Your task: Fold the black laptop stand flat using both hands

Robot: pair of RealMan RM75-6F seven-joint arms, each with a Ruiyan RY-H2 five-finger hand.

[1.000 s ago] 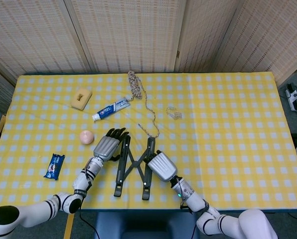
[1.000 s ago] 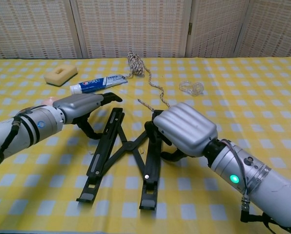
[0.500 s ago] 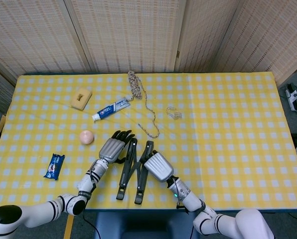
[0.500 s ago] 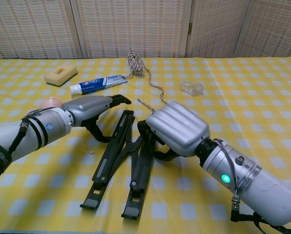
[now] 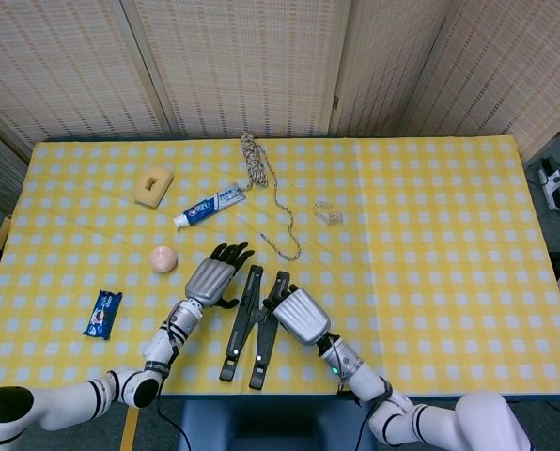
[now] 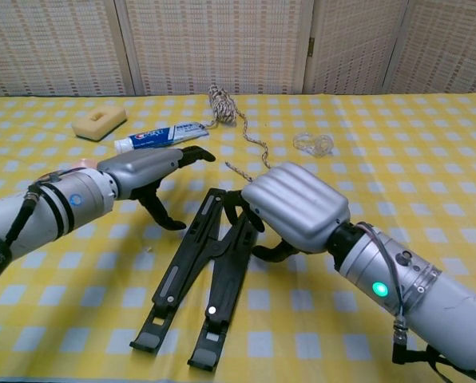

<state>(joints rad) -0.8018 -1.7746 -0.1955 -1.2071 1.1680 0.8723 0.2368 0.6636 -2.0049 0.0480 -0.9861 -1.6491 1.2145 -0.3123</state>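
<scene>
Chest view: right robot hand curls on the nearly closed laptop stand; left robot hand (fingers spread, empty) hovers beside.

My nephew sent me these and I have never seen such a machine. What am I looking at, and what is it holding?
It is a robot with two arms ending in humanlike hands. One picture looks down from its head, the other forward from its chest. On the checked table lies a black laptop stand, nearly folded. The right hand rests on its far end; the left hand hangs beside it, apparently not touching. Around lie toothpaste, a sponge, rope, a pink ball and a blue packet.
</scene>
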